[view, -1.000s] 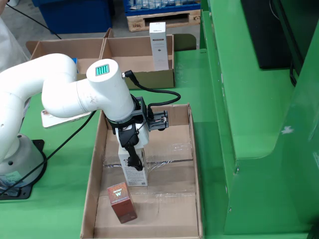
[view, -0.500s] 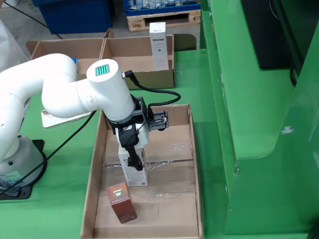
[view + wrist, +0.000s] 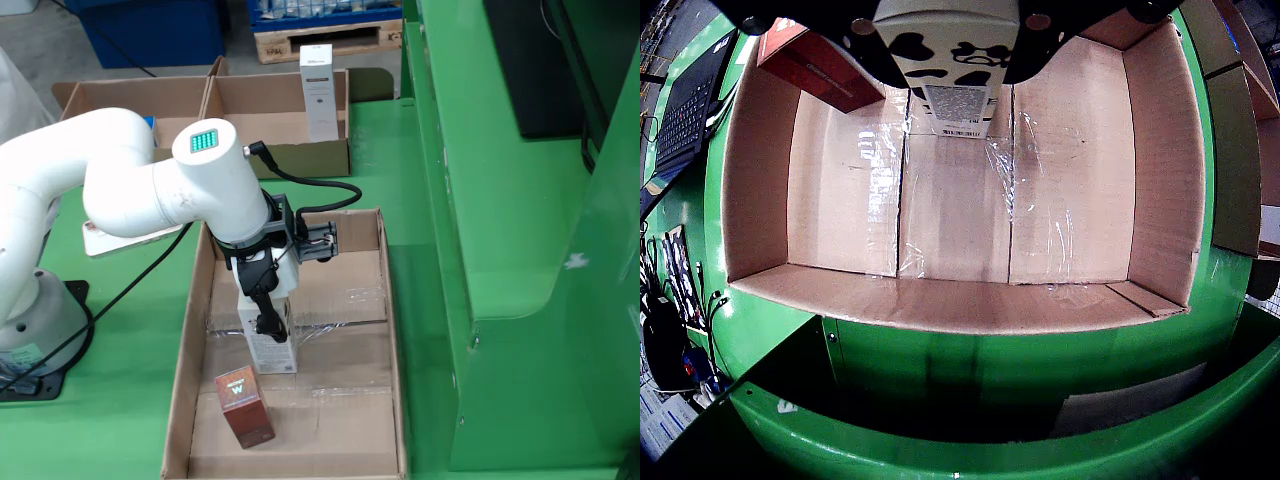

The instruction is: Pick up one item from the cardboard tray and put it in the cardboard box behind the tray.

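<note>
The green table (image 3: 130,400) carries everything. On it, in the still view, lies the long cardboard tray (image 3: 385,330), and behind it, farther up the picture, sits the cardboard box (image 3: 275,160) with two open parts. A tall white carton (image 3: 317,90) already stands in the right part of that box.

The white robot arm (image 3: 110,185) reaches over the tray. Its tool (image 3: 265,310) points down into the middle of the tray and is closed around a white carton with black cow spots (image 3: 270,345). In the view that rides on the tool, that cow carton (image 3: 950,55) sits tight between the two black fingers (image 3: 870,45), with its barcode end toward the tray floor.

A small red-brown box (image 3: 243,405) stands in the tray near the front. It is near the cow carton but does not touch it.

I think the job is about half done. The grab looks made, and the carton seems to be just at the tray floor or only a little above it; I cannot tell which. Lifting it, carrying it back to the cardboard box and letting go are not done yet.
</note>
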`<state>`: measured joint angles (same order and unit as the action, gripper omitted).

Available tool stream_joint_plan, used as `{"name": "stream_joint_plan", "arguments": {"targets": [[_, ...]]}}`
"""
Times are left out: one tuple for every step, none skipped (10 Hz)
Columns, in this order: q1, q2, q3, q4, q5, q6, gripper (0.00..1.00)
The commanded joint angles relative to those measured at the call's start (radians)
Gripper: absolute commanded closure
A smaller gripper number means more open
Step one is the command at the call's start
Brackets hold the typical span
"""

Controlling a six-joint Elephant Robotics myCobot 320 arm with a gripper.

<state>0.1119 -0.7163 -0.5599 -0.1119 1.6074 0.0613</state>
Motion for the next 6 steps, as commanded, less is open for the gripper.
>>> {"name": "stream_joint_plan", "arguments": {"targets": [[0.035,0.275,-0.246,0.1,-0.015,0.003,1.0],[0.057,0.34,-0.227,0.028,-0.023,0.003,1.0],[0.057,0.34,-0.227,0.028,-0.023,0.003,1.0],[0.099,0.448,-0.227,-0.02,-0.056,0.002,1.0],[0.099,0.448,-0.227,-0.02,-0.056,0.002,1.0],[0.103,0.442,-0.173,-0.062,-0.06,-0.005,1.0]]}}
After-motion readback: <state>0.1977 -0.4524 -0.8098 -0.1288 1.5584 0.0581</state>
